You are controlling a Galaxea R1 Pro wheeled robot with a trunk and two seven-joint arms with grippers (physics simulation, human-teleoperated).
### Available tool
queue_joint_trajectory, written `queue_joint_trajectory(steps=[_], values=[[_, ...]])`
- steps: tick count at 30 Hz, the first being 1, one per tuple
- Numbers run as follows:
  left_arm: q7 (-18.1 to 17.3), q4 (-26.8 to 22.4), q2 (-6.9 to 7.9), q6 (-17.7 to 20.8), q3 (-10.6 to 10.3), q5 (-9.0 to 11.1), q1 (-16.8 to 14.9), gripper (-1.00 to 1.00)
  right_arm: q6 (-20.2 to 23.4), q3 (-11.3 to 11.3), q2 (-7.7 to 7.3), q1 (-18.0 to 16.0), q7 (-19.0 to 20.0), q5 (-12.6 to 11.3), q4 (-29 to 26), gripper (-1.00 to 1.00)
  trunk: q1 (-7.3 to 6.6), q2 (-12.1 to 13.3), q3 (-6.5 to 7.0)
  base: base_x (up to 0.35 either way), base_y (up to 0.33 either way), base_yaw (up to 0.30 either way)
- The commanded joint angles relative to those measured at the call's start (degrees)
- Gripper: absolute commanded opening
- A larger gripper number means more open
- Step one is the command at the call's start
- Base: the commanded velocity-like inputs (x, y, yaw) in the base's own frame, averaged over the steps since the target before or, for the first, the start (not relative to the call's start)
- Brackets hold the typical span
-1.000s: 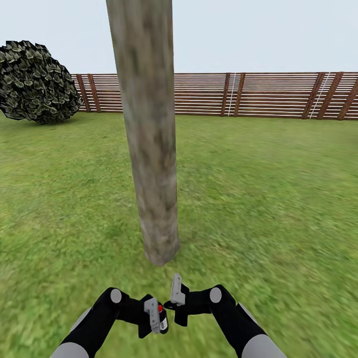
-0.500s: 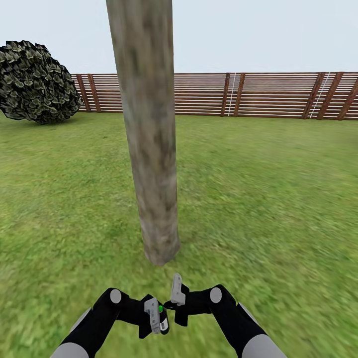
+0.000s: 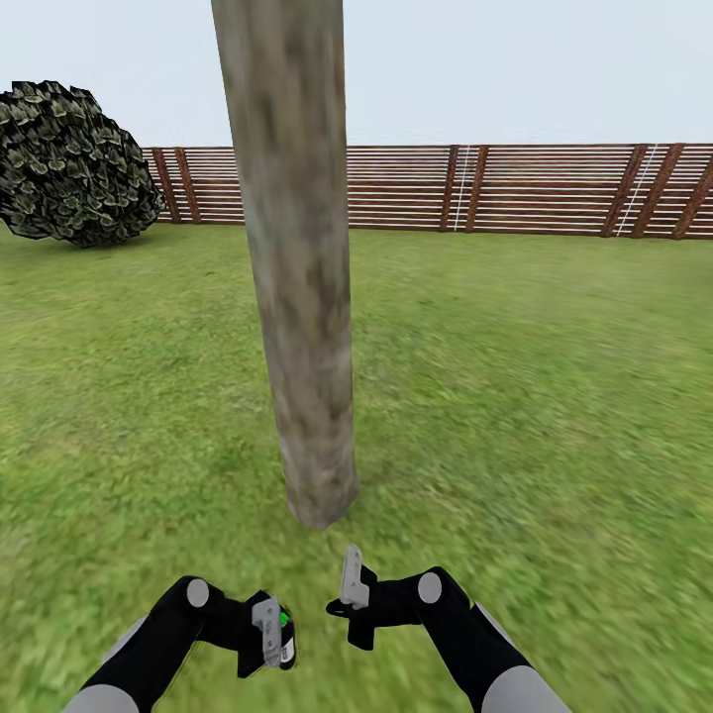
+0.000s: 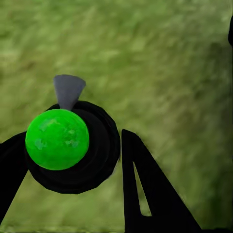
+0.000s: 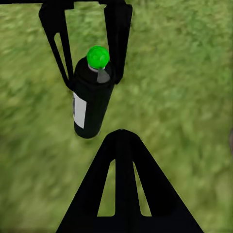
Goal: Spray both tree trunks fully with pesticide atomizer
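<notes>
Near the foot of the tree trunk, left gripper grasps the atomizer (green cap); right gripper looks shut, empty. Nozzle misaimed, spray would hit grass.

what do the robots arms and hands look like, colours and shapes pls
Both arms are glossy black with light grey rounded upper segments and a grey disc at a joint. The left hand and right hand carry pale grey flat blocks on top in the head view; in the wrist views the fingers look like black triangular frames with slot cut-outs.
</notes>
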Motion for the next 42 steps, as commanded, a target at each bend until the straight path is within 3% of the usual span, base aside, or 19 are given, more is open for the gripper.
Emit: queue_joint_trajectory(steps=[1, 3, 4, 5, 6, 10, 15, 18, 19, 22, 23, 25, 26, 27, 28, 31, 34, 36, 42], values=[[0.00, -0.01, 1.13, 0.03, 0.01, 0.05, 0.11, -1.00, 0.00, 0.00, 0.00, 0.00, 0.00, 0.00, 0.00, -1.00, 0.00, 0.00, 0.00, 0.000, 0.000, 0.000], [0.12, -0.06, 2.71, 0.10, 0.02, 0.00, 0.14, -1.00, 0.00, 0.00, 0.00, 0.00, 0.00, 0.00, 0.05, -1.00, 0.00, 0.00, 0.00, 0.000, 0.000, 0.000], [0.19, -0.08, 4.36, 0.12, 0.08, -0.01, 0.14, -1.00, -0.03, 0.00, -0.04, 0.00, 0.00, 0.00, 0.12, -1.00, 0.00, 0.00, 0.00, 0.000, 0.000, 0.000], [0.19, -0.13, 6.43, 0.10, 0.11, -0.01, 0.26, -1.00, -0.06, -0.04, -0.11, 0.00, 0.00, 0.00, 0.34, 1.00, 0.00, 0.00, 0.00, 0.000, 0.000, 0.000], [0.18, -0.16, 8.08, 0.09, 0.11, -0.01, 0.36, -1.00, -0.07, -0.06, -0.17, 0.00, 0.00, 0.00, 0.47, 1.00, 0.00, 0.00, 0.00, 0.000, 0.000, 0.000], [0.21, -0.11, 11.13, 0.29, 0.18, -0.08, 0.61, -1.00, -0.10, -0.12, -0.41, 0.00, -0.02, 0.00, 0.66, 1.00, 0.00, 0.00, 0.00, 0.000, 0.000, 0.000], [1.22, -0.03, 12.38, 0.73, 1.54, -0.02, 0.65, -1.00, -0.23, -0.31, -1.33, 0.04, -0.45, 0.04, 0.70, 1.00, 0.00, 0.00, 0.00, 0.000, 0.000, 0.000], [4.96, 0.88, 12.29, 0.77, 6.00, 0.41, 0.65, -1.00, -0.28, -0.55, -4.93, 0.17, -2.92, -0.29, 2.16, 1.00, 0.00, 0.00, 0.00, 0.000, 0.000, 0.000], [7.57, 2.25, 12.03, 0.64, 8.49, 0.68, 0.63, -1.00, -0.33, -0.79, -6.45, 0.22, -6.61, -0.68, 4.82, 1.00, 0.00, 0.00, 0.00, 0.000, 0.000, 0.000], [12.07, 6.18, 11.32, 0.42, 11.98, 0.93, 0.59, -1.00, -0.46, -2.77, -8.05, 0.25, -16.19, -2.30, 12.06, 1.00, 0.00, 0.00, 0.00, 0.000, 0.000, 0.000], [14.77, 8.74, 10.78, 0.34, 13.89, 1.28, 0.58, -1.00, -0.84, -4.88, -8.50, 0.26, -22.23, -3.57, 16.96, 1.00, 0.00, 0.00, 0.00, 0.000, 0.000, 0.000], [18.28, 11.55, 10.24, 0.25, 16.44, 2.92, 0.56, -1.00, -2.20, -8.16, -8.77, 0.26, -29.10, -5.21, 22.56, 1.00, 0.00, 0.00, 0.00, 0.000, 0.000, 0.000], [20.64, 12.98, 9.97, 0.21, 18.04, 5.05, 0.52, -1.00, -3.81, -10.71, -8.89, 0.26, -32.95, -6.29, 25.48, 1.00, 0.00, 0.00, 0.00, 0.000, 0.000, 0.000], [21.33, 13.33, 9.91, 0.20, 18.47, 5.86, 0.51, -1.00, -4.37, -11.56, -8.91, 0.26, -33.99, -6.61, 26.24, 1.00, 0.00, 0.00, 0.00, 0.000, 0.000, 0.000], [23.16, 14.11, 9.84, 0.20, 19.42, 8.46, 0.49, -1.00, -5.64, -13.96, -8.94, 0.31, -36.85, -7.35, 27.98, 1.00, 0.00, 0.00, 0.00, 0.000, 0.000, 0.000], [26.54, 15.05, 9.78, 0.44, 20.28, 13.11, 0.52, -1.00, -6.67, -18.97, -8.96, 0.38, -43.98, -7.96, 29.64, 1.00, 0.00, 0.00, 0.00, 0.000, 0.000, 0.000], [32.67, 17.32, 9.69, 0.81, 20.62, 15.48, 0.49, -1.00, -7.01, -24.38, -8.96, 0.43, -54.98, -8.13, 30.11, 1.00, 0.00, 0.00, 0.00, 0.000, 0.000, 0.000], [35.99, 18.93, 9.08, 0.91, 20.73, 15.93, 0.41, -1.00, -7.11, -25.99, -9.01, 0.48, -58.41, -8.15, 30.18, 1.00, 0.00, 0.00, 0.00, 0.000, 0.000, 0.000], [39.39, 19.86, 6.58, 4.39, 20.83, 16.39, 0.03, -1.00, -9.84, -27.06, -10.14, 1.84, -60.62, -8.24, 30.23, 1.00, 0.00, 0.00, 0.00, 0.000, 0.000, 0.000]])
